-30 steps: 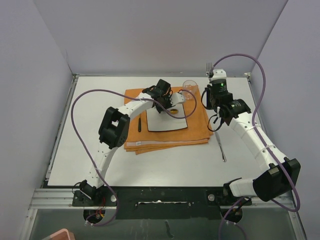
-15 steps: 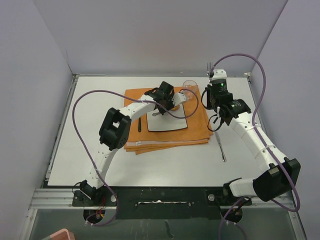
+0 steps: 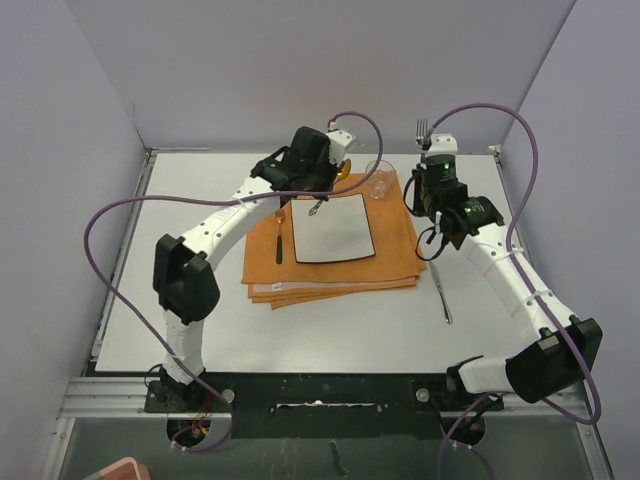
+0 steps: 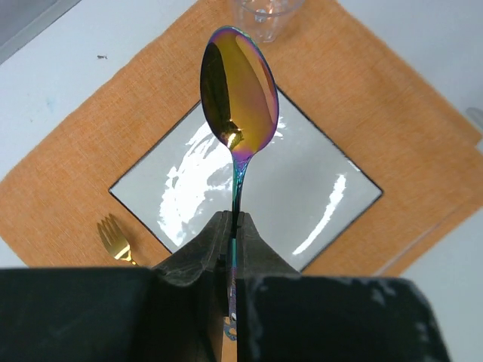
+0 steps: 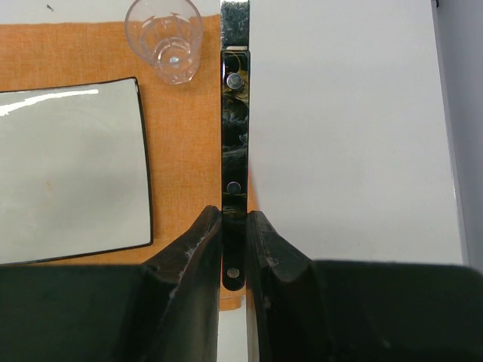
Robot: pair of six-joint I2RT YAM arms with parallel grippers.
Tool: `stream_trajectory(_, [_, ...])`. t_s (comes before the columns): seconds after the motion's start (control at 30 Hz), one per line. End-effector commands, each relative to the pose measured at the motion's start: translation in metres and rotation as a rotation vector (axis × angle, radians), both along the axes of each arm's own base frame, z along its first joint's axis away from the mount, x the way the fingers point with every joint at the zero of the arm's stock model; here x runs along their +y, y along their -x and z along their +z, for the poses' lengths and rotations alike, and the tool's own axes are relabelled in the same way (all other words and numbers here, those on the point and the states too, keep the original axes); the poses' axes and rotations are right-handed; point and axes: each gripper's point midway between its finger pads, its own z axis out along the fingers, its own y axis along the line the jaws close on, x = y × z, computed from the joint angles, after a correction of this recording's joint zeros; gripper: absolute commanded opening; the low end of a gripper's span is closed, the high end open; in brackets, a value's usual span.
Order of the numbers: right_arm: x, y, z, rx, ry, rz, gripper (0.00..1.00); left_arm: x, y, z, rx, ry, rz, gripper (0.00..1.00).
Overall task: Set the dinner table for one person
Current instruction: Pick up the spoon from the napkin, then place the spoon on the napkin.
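Above the orange folded cloth placemat (image 3: 390,255) on the pale grey-white matte counter (image 3: 200,300), the left jaws clamp the handle of an iridescent gold spoon (image 4: 238,94), its bowl poised over the square white plate (image 4: 309,188), probably held clear so it can be laid beside it. Further right, past the clear glass tumbler (image 5: 166,38) at the mat's far corner, the right jaws pinch a black-handled fork (image 5: 234,121) along the mat's right edge, seemingly aligned for placing.

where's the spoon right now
The spoon is clamped by its handle in the left gripper; the left wrist view shows its bowl over the plate, pointing toward the glass.
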Motion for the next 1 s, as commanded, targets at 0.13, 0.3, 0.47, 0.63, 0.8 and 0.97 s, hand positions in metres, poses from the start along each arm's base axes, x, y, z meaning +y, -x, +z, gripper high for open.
stream_trajectory(0.13, [0.000, 0.000, 0.097, -0.267, -0.106, -0.016, 0.00, -0.008, 0.030, 0.026, 0.130, 0.439, 0.248, 0.00])
stream_trajectory(0.3, [-0.007, 0.010, 0.113, -0.314, -0.110, -0.022, 0.00, -0.029, 0.031, 0.006, 0.188, 0.519, 0.302, 0.00])
stream_trajectory(0.47, [-0.014, 0.018, 0.132, -0.357, -0.094, -0.020, 0.00, -0.075, 0.023, -0.009, 0.245, 0.564, 0.270, 0.00])
stream_trajectory(0.63, [-0.019, 0.028, 0.143, -0.380, -0.087, -0.017, 0.00, -0.119, 0.009, -0.013, 0.296, 0.618, 0.238, 0.00])
stream_trajectory(0.8, [-0.020, 0.036, 0.147, -0.379, -0.090, -0.009, 0.00, -0.155, 0.000, -0.037, 0.334, 0.622, 0.228, 0.00])
stream_trajectory(0.97, [-0.021, 0.042, 0.140, -0.357, -0.096, -0.004, 0.00, -0.184, 0.011, -0.059, 0.398, 0.660, 0.231, 0.00])
